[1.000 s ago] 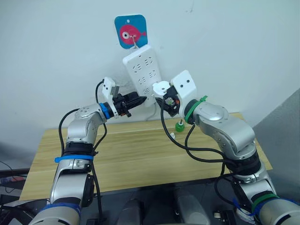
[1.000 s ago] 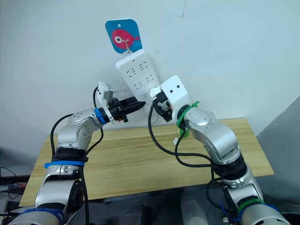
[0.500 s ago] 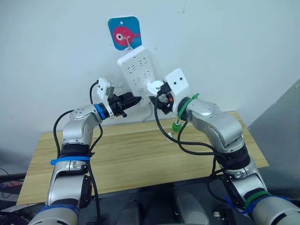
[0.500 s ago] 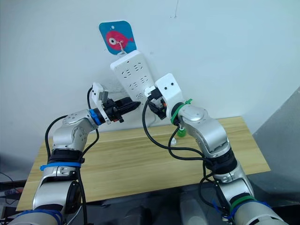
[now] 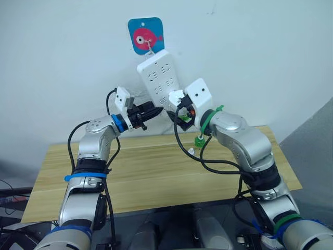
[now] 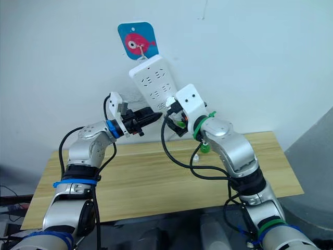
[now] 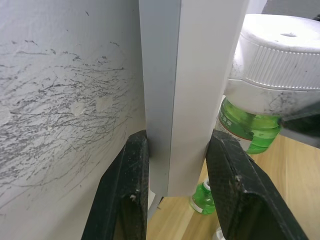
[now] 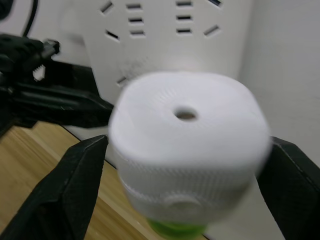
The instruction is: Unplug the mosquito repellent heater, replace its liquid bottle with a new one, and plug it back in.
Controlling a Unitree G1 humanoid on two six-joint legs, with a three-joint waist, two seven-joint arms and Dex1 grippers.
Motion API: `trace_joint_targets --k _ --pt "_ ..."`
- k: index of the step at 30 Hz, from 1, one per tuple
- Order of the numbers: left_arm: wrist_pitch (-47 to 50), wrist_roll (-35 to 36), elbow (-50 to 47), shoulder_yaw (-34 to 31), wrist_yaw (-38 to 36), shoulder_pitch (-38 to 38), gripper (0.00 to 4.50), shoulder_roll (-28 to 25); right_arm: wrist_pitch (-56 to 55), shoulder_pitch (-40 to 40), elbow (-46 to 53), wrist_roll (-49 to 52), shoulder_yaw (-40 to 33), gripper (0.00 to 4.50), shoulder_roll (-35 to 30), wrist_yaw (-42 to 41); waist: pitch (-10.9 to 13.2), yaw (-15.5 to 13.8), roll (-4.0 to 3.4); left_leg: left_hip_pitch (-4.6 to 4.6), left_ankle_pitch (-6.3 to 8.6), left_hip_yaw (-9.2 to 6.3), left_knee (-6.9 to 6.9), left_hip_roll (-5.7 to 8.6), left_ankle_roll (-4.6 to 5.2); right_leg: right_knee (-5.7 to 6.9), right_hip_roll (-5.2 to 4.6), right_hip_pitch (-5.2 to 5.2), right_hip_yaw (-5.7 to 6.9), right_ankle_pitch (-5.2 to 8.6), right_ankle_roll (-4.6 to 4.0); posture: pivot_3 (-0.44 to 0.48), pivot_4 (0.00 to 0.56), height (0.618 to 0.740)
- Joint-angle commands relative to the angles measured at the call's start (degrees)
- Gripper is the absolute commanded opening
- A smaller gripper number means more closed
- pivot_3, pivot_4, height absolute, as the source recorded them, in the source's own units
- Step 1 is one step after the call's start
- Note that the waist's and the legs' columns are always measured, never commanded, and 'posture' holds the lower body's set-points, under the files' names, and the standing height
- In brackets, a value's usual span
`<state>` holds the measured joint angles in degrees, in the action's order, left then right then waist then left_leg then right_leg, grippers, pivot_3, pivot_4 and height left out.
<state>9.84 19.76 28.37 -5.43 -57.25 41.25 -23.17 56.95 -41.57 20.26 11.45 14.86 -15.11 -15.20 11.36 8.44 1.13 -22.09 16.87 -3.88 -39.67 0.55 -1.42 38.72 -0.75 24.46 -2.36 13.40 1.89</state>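
White heater (image 8: 187, 150) with its green bottle sits between the opening fingers of the right tool (image 8: 185, 190), close before the strip (image 5: 162, 86) on the wall. Left tool (image 7: 175, 195) clamps the strip's lower edge. Misaligned prongs may miss the socket and push the hanging strip aside.

Plain white wall (image 5: 260, 47) behind everything, kinda scuffed up close with grey scratch marks in the left wrist view. There's a blue square hook plate with a pink fish on it (image 5: 146, 35) stuck high on the wall. Below sits a light wooden table (image 5: 151, 177), long boards running side to side, back edge right against the wall. Grey floor (image 5: 317, 151) past its right end. Lighting is even, soft.
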Motion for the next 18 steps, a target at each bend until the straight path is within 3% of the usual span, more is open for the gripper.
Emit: trace_joint_targets --k 1,3,8,14,18 --pt "-3.72 -0.77 1.77 -2.11 2.19 1.58 1.28 -1.33 2.37 1.12 7.97 1.01 -1.25 4.50 -1.84 -1.56 0.00 -0.12 0.00 0.01 0.00 0.03 -0.01 0.01 0.00 0.00 -0.03 0.00 0.01 0.00 0.00 -0.192 0.140 0.740" --pt "-6.22 -1.65 3.37 -2.90 4.20 1.92 1.28 -2.20 3.71 2.50 11.00 1.70 -1.57 4.50 -3.39 -2.51 -0.01 -0.12 0.01 0.06 0.00 0.06 -0.01 0.00 0.00 0.06 -0.03 0.00 0.01 0.00 0.00 -0.193 0.139 0.740" --pt "-11.46 -4.48 9.64 -4.34 10.40 3.79 2.94 -4.79 5.10 4.57 14.84 2.85 -2.17 4.50 -5.25 -3.84 -0.02 0.45 0.01 0.17 0.00 0.09 0.00 -0.10 0.01 0.15 0.15 -0.01 0.01 0.01 0.01 -0.187 0.138 0.740" --pt "-15.65 -4.89 13.23 -5.55 12.94 5.12 4.42 -6.58 5.31 5.69 16.07 3.72 -2.60 4.50 -5.76 -4.38 -0.04 0.73 0.05 0.39 -0.24 0.12 -0.02 -0.14 0.05 0.21 0.34 -0.16 0.02 0.01 0.09 -0.164 0.135 0.740" --pt "-13.29 -2.82 7.35 -6.11 9.86 0.95 4.49 -8.38 4.22 6.67 17.16 4.85 -2.66 4.50 -6.85 -6.36 -0.03 1.43 0.05 0.50 -0.45 0.12 -0.01 -0.22 0.39 0.21 0.74 -0.19 -0.01 -0.29 0.00 -0.159 0.135 0.740"
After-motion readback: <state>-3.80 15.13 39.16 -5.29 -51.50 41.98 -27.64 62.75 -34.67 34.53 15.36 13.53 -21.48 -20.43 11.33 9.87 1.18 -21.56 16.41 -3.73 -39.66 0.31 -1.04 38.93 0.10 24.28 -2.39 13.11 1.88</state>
